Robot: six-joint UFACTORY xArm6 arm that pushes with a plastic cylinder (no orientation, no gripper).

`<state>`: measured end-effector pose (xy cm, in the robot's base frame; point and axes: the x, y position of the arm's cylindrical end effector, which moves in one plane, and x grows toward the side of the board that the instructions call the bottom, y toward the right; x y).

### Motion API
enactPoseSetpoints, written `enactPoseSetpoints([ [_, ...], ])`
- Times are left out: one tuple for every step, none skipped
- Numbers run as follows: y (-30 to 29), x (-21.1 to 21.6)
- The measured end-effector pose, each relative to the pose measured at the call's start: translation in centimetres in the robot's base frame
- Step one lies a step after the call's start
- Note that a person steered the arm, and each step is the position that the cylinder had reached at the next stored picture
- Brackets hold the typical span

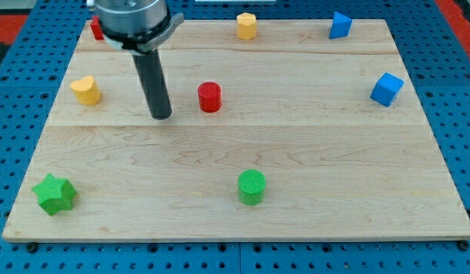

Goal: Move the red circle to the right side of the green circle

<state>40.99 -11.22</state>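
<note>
Tool here only a dark rod, so no jaws to stand apart or together; my tip down on the wooden desk, clamped on nothing, just to the view's left of the red circle with a small gap between, not touching. Red circle upright in the upper middle of the desk, well apart from the green circle, which stands toward the view's bottom, slightly to the view's right of it. Yellow heart at the view's left, green star at the bottom left corner. Yellow hexagon at the top edge, blue block at top right, blue cube at the right edge. Another red block at top left, partly hidden behind the arm, shape unclear
</note>
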Motion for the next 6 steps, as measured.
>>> enactPoseSetpoints([
  [1.3, -3.1],
  [5.6, -3.5],
  [9.5, -2.6],
  [12.2, 0.7],
  [14.5, 3.2],
  [14.7, 3.7],
])
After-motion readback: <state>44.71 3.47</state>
